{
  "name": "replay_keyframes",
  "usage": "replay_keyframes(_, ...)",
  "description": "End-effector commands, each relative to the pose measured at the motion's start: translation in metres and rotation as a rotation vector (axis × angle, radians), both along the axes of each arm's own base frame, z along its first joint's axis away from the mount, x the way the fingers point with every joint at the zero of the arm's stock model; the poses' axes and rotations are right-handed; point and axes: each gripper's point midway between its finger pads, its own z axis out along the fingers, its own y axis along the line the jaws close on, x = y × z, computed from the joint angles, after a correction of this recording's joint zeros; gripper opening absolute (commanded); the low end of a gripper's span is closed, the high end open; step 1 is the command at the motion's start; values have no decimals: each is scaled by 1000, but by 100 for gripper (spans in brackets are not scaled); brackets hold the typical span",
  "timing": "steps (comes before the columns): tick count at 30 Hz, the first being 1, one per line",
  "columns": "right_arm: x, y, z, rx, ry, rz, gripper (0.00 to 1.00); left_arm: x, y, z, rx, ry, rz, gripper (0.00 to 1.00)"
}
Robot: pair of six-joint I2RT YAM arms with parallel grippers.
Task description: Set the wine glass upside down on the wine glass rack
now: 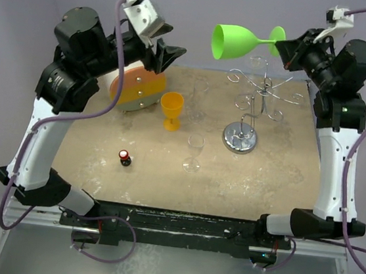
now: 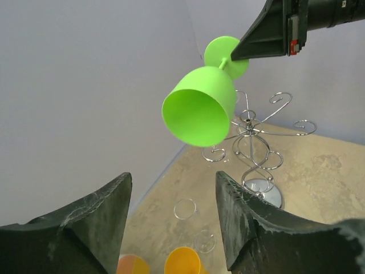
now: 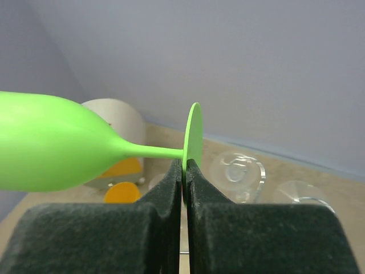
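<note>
The green wine glass (image 1: 233,42) hangs level in the air above the back of the table, bowl mouth pointing left. My right gripper (image 1: 282,46) is shut on the rim of its round foot; in the right wrist view the fingers (image 3: 171,188) pinch the thin foot disc (image 3: 194,134) edge-on, with the bowl (image 3: 51,151) stretching left. The wine glass rack (image 1: 239,140) stands below and slightly right of the glass, its looped arms (image 2: 256,148) under the bowl (image 2: 199,108). My left gripper (image 1: 173,53) is open and holds nothing, left of the glass (image 2: 174,182).
An orange goblet (image 1: 171,109) and a clear wine glass (image 1: 194,153) stand mid-table. A white and orange round container (image 1: 139,89) sits under the left arm. A small red-capped bottle (image 1: 124,158) stands front left. Clear glasses (image 3: 236,171) show near the rack.
</note>
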Motion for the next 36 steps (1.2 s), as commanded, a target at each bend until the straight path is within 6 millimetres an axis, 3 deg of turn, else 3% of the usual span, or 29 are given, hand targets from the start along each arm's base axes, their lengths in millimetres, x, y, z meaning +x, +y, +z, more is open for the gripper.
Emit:
replay_keyframes(1, -30, -54, 53, -197, -203, -276, 0, -24, 28, 19, 11, -97, 48, 68)
replay_keyframes(6, -53, -116, 73, -397, -255, -593, 0, -19, 51, 8, 70, -106, 160, 90)
replay_keyframes(9, -69, -146, 84, -505, -275, -751, 0, -15, 60, 2, 90, -97, 204, 97)
replay_keyframes(15, -94, -207, 78, -715, -186, -1062, 0, -15, 68, -3, 112, -86, 222, 99)
replay_keyframes(19, -109, -233, 70, -860, -118, -1194, 0, -15, 71, -4, 122, -94, 231, 99)
replay_keyframes(25, -107, -254, 36, -1169, 29, -1273, 0, -16, 74, -2, 113, -94, 231, 99)
replay_keyframes(31, -82, -252, -4, -1396, 109, -1125, 0, -15, 75, -2, 110, -94, 230, 99)
replay_keyframes(36, -57, -239, -41, -1554, 147, -885, 0, -17, 74, -2, 110, -95, 219, 99)
